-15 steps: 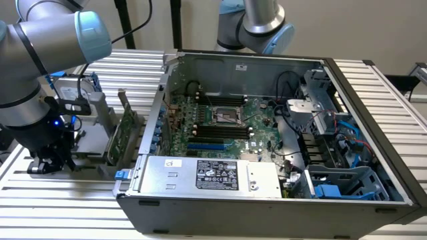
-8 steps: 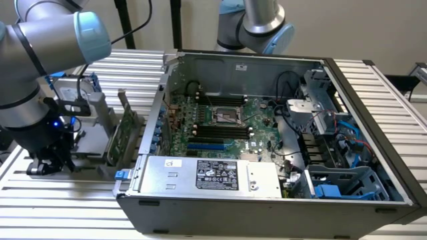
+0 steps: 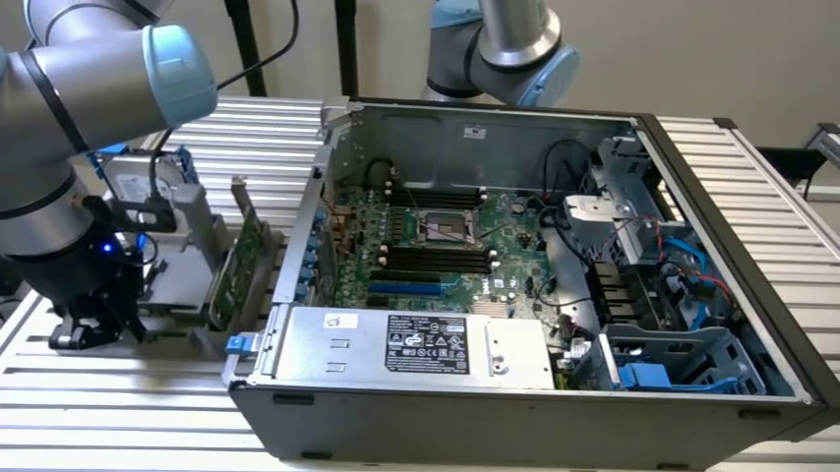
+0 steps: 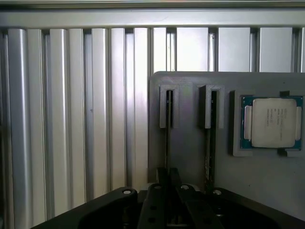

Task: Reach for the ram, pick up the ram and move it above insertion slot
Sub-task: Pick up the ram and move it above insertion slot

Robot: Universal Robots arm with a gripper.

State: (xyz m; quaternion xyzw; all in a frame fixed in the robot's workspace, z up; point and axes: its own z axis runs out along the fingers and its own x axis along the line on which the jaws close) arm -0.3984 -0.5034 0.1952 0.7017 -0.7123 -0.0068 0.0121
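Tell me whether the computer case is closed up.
No, the computer case stands open on top in the exterior view, with the motherboard and its cabling in plain sight inside.

Ram is seen edge-on as a thin dark strip. It is stood upright on its long edge in a narrow slot of the grey holder. A second stick, greenish along its edge, is seated parallel in the neighbouring slot. The ram's near end is pinched between the fingers. It is not yet lifted out of the slot.
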